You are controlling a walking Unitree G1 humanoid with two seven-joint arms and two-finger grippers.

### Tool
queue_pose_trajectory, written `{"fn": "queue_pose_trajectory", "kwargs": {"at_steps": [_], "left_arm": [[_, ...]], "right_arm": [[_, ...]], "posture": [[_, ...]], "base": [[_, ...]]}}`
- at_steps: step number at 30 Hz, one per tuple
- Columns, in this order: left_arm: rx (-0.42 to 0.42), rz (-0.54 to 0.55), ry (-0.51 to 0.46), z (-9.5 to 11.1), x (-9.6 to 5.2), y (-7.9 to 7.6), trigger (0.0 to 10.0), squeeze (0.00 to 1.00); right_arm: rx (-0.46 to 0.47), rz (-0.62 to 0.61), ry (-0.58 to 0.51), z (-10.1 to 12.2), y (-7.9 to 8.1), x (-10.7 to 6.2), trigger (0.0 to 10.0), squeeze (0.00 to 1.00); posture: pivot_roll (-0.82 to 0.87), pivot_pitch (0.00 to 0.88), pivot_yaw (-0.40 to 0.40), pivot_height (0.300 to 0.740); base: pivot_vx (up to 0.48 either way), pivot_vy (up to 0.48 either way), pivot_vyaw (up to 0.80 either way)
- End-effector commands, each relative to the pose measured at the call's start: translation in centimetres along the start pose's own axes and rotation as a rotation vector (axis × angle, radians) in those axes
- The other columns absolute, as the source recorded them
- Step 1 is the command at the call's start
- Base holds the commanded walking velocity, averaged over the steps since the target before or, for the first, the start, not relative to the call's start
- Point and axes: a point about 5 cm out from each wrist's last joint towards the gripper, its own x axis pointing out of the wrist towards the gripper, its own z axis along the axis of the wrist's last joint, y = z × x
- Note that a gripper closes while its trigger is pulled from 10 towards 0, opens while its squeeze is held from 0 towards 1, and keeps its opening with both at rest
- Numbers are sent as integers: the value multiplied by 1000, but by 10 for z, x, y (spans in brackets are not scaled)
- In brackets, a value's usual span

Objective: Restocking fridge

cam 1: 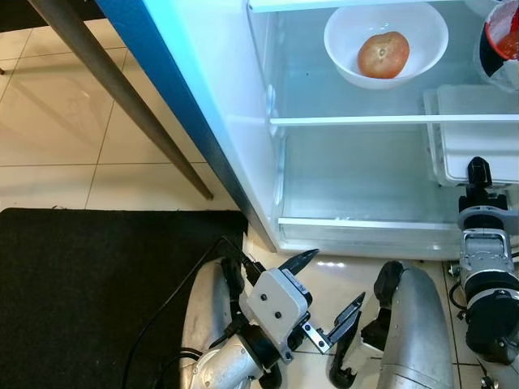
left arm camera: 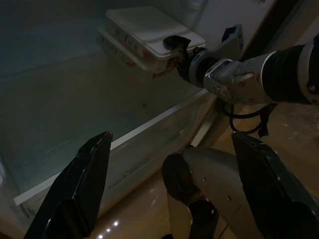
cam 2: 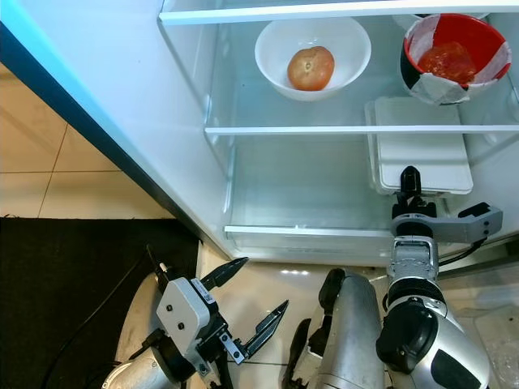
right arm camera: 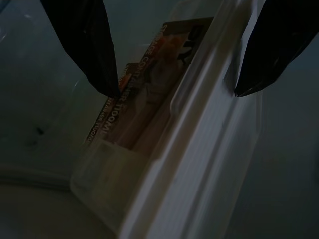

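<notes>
**Right tool at the storage container on the lower fridge shelf**

The fridge (cam 2: pixel 195 154) stands open before the robot. On its lower glass shelf (cam 2: pixel 308 194) lies a flat, clear plastic storage container (cam 2: pixel 422 150) with a white lid, pushed toward the right side. The right tool (cam 2: pixel 411 180) reaches in at the container's near edge; in the right wrist view its two black fingers (right arm camera: pixel 84 45) stand parted, one to each side of the container's (right arm camera: pixel 164 149) rim, with a printed label visible through the clear wall. The fingers are spread wider than the rim and whether they touch it cannot be told.

On the shelf above sits a white bowl (cam 2: pixel 280 69) holding a single tomato (cam 2: pixel 310 67). To its right is a second bowl (cam 2: pixel 422 77), dark outside, with red food (cam 2: pixel 448 58) under a plastic wrap.

The left tool (cam 2: pixel 251 312) hangs low outside the fridge, above the pale tiled floor (cam 1: pixel 57 121), its fingers wide apart and holding nothing. A black mat (cam 1: pixel 81 292) lies on the floor at the robot's left, beside the blue edge of the fridge door (cam 1: pixel 174 97).
</notes>
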Motion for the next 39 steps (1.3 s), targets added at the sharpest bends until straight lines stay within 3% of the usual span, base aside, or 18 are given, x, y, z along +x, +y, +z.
{"fn": "queue_pose_trajectory", "kwargs": {"at_steps": [1, 9, 11, 12, 15, 21, 24, 30, 39], "left_arm": [[-21, -17, 14, -4, -3, -5, 10000, 0], [-23, -17, 11, -5, -1, -6, 10000, 0], [-24, -18, 9, -6, -1, -6, 10000, 0], [-24, -18, 9, -6, -1, -6, 10000, 0], [-27, -17, 6, -6, 0, -7, 10000, 0], [-27, -17, 5, -7, 1, -7, 10000, 0], [-26, -16, 4, -7, 0, -7, 10000, 0], [-24, -11, 1, -8, 1, -6, 10000, 0], [-14, 3, -6, -9, 4, -2, 10000, 0]], "right_arm": [[9, -25, 42, -4, -16, -11, 10000, 1000], [115, 96, 23, 3, -20, -17, 10000, 933], [150, 152, 28, 1, -22, -23, 10000, 761], [150, 152, 28, 1, -22, -23, 10000, 761], [186, 217, 41, -5, -30, -37, 10000, 631], [215, 283, 74, -8, -33, -47, 10000, 620], [232, 428, 167, -16, -29, -62, 10000, 580], [256, 602, 272, -21, -20, -85, 10000, 573], [218, 647, 439, -32, -22, -110, 10000, 557]], "posture": [[176, 436, 96, 300], [158, 434, 88, 300], [151, 431, 83, 300], [151, 431, 83, 300], [147, 431, 80, 300], [145, 433, 79, 300], [143, 433, 77, 300], [135, 427, 71, 300], [127, 413, 58, 300]], "base": [[0, 0, 0], [0, 0, 0], [0, 0, 0], [0, 0, 0], [0, 0, 0], [0, 0, 0], [0, 0, 0], [0, 0, 0], [0, 0, 0]]}}
